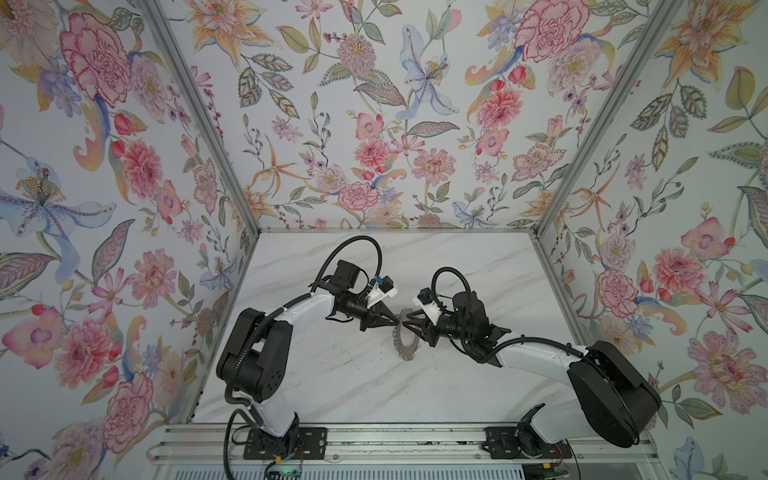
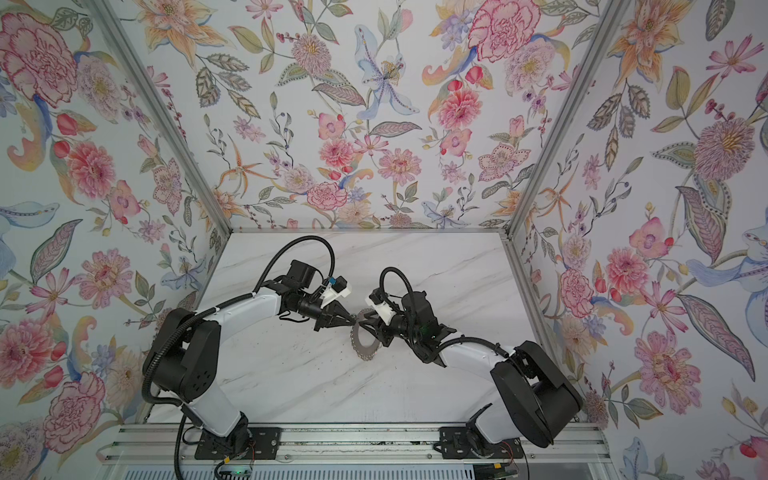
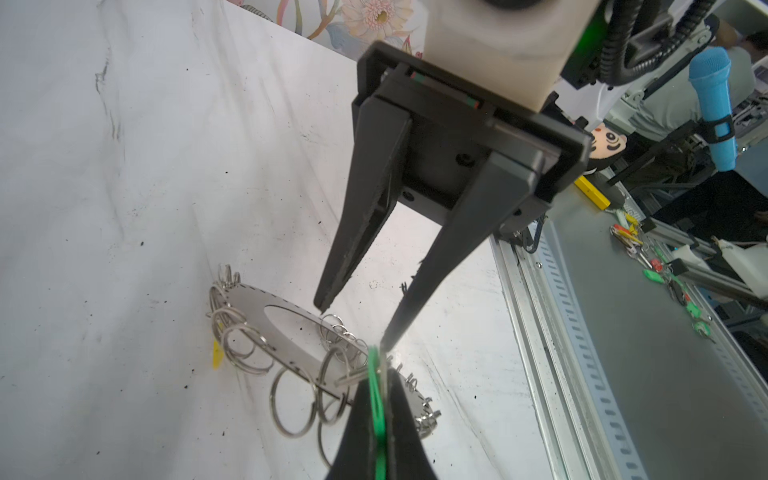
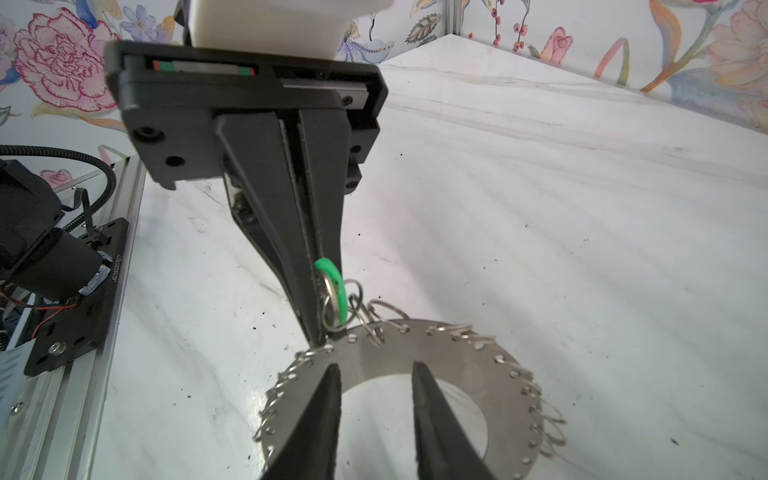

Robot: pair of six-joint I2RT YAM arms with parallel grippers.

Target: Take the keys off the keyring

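The keyring (image 1: 405, 345) (image 2: 365, 341) is a flat grey metal disc with a big hole and wire loops round its rim. It hangs above mid-table and looks tilted. My left gripper (image 3: 376, 374) (image 1: 398, 321) (image 4: 318, 338) is shut on the green-tagged key (image 3: 375, 386) (image 4: 334, 282), which is on a loop at the disc's rim (image 4: 457, 353). My right gripper (image 4: 375, 368) (image 3: 353, 326) (image 2: 368, 322) is open, its tips in the air near the disc's rim, with nothing between them. A yellow tag (image 3: 216, 353) peeks out beside the disc's far edge (image 3: 257, 303).
Floral walls close in the marble table (image 1: 332, 374) on three sides. An aluminium rail (image 1: 374, 440) with both arm bases runs along the front edge. Beyond it a grey bench (image 3: 623, 332) carries loose tagged keys.
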